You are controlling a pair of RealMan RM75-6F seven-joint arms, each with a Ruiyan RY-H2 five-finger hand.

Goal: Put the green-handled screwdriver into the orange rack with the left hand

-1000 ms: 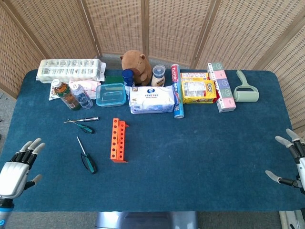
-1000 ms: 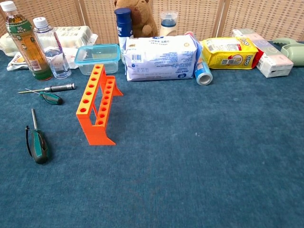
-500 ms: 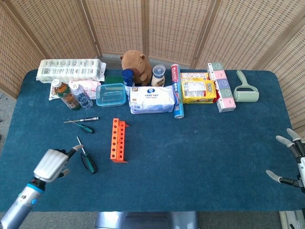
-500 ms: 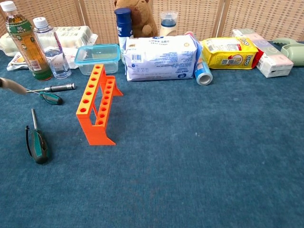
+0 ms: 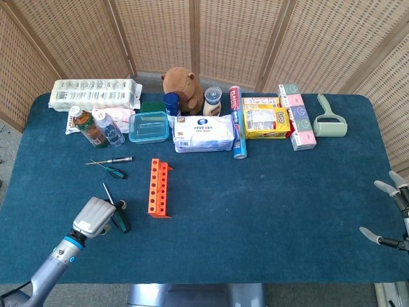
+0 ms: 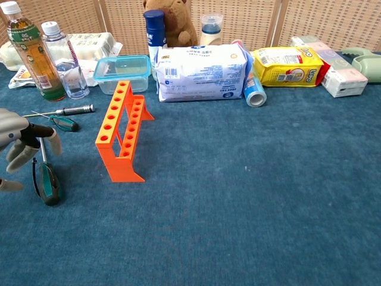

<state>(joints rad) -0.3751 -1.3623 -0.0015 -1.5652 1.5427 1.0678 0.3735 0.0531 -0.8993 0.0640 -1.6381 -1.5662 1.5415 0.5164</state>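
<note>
Blue cloth table (image 5: 268,211), wicker screen (image 5: 211,38) behind; left hand (image 5: 94,217), right hand (image 5: 397,214) both released.

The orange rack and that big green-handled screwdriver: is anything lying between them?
No. Both views show only bare blue cloth between the orange rack and green-handled screwdriver.
</note>
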